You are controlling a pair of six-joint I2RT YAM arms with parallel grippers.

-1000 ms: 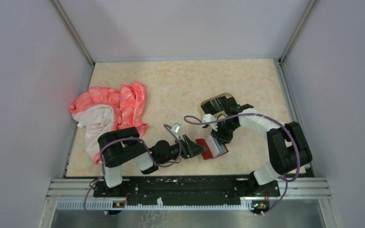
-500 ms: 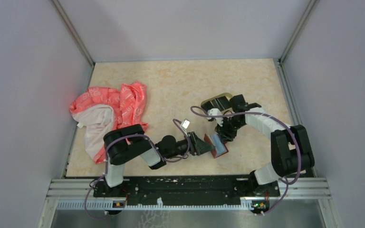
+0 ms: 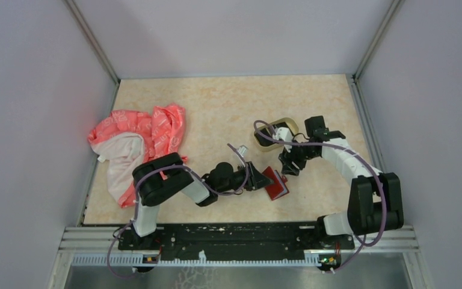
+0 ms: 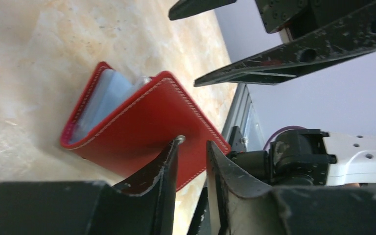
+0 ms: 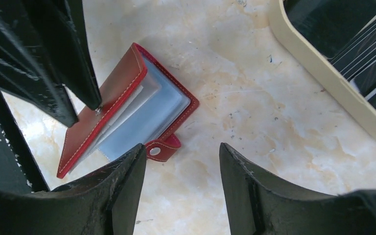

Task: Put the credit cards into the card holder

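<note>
The red card holder (image 3: 275, 182) lies on the table, half folded, with its clear sleeves (image 5: 147, 117) showing and its snap tab (image 5: 161, 148) sticking out. My left gripper (image 4: 193, 142) reaches it from the left. Its jaws stand a narrow gap apart with nothing between them, and one fingertip (image 5: 97, 106) rests on the raised top cover (image 4: 152, 117). My right gripper (image 5: 181, 147) hovers open just beyond the holder, beside the tab, holding nothing. Dark credit cards with pale stripes (image 5: 362, 49) lie in the tan tray (image 5: 323, 73).
A pink and white cloth (image 3: 141, 141) is heaped at the left of the table. The tan tray (image 3: 274, 127) sits behind the right gripper (image 3: 289, 165), partly hidden by the arm. Grey walls close three sides, and the black rail (image 3: 240, 232) runs along the near edge.
The left gripper moved right onto the holder and narrowed its jaws. The holder went from wide open to half folded. The right gripper let go, drew back toward the tray and opened wider.
</note>
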